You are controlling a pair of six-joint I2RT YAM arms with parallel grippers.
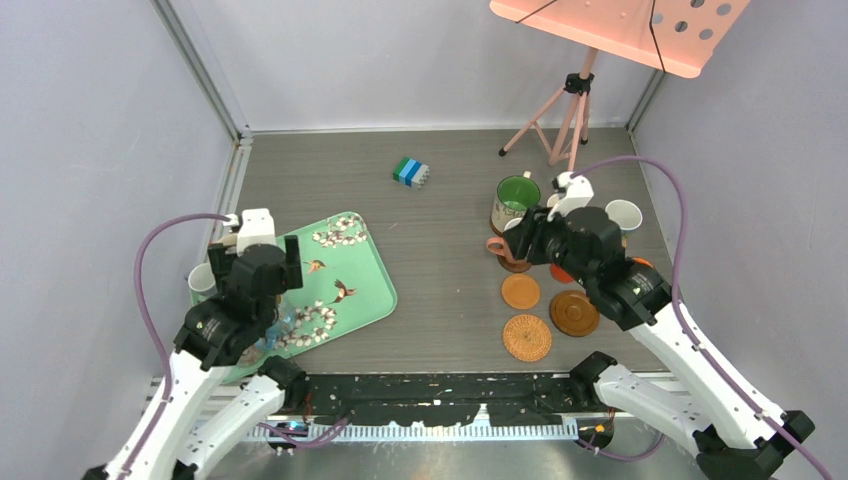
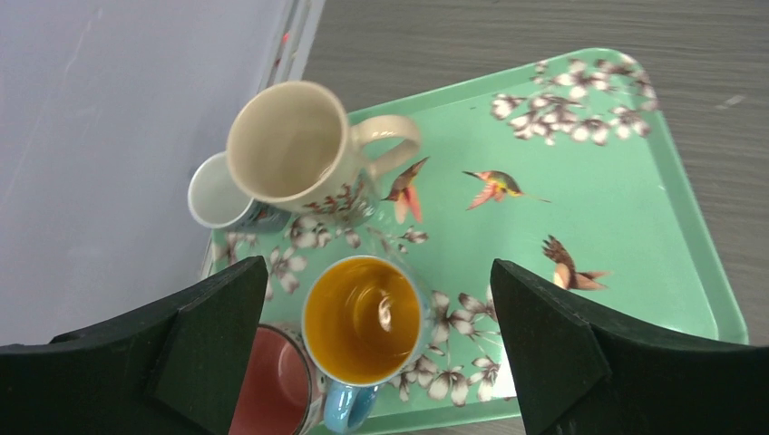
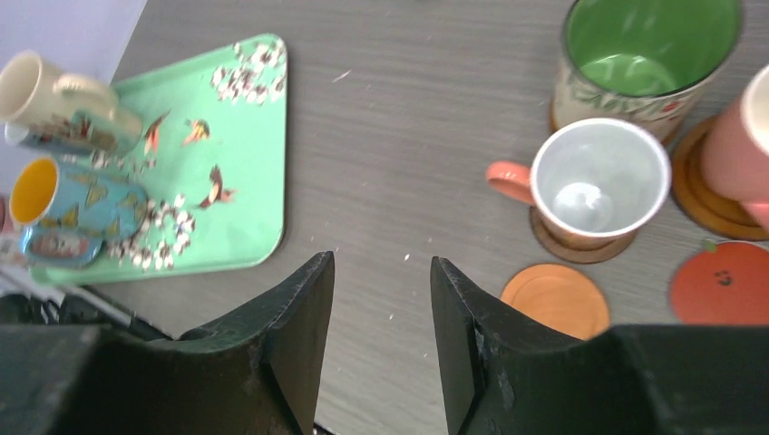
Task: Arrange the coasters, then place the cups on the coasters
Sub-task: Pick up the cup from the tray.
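My left gripper point(image 2: 379, 272) is open wide above the mint-green tray point(image 2: 617, 199), its fingers either side of a light blue cup with an orange inside point(image 2: 363, 317) and apart from it. A cream cup point(image 2: 290, 145), a white cup point(image 2: 218, 192) and a pink-inside cup point(image 2: 272, 385) stand beside it. My right gripper point(image 3: 381, 263) hangs open over bare table, holding nothing. To its right a green-inside cup point(image 3: 646, 63), a pink-handled cup point(image 3: 594, 186) and a pink cup point(image 3: 739, 145) stand on dark coasters. An orange coaster point(image 3: 555, 297) and a red-orange coaster point(image 3: 721, 283) lie bare.
A dark brown coaster point(image 1: 574, 313) and a wicker coaster point(image 1: 527, 337) lie near the front right. A blue-green toy block point(image 1: 411, 172) sits at the back middle. A pink music stand point(image 1: 570, 110) rises at the back right. Grey walls close both sides.
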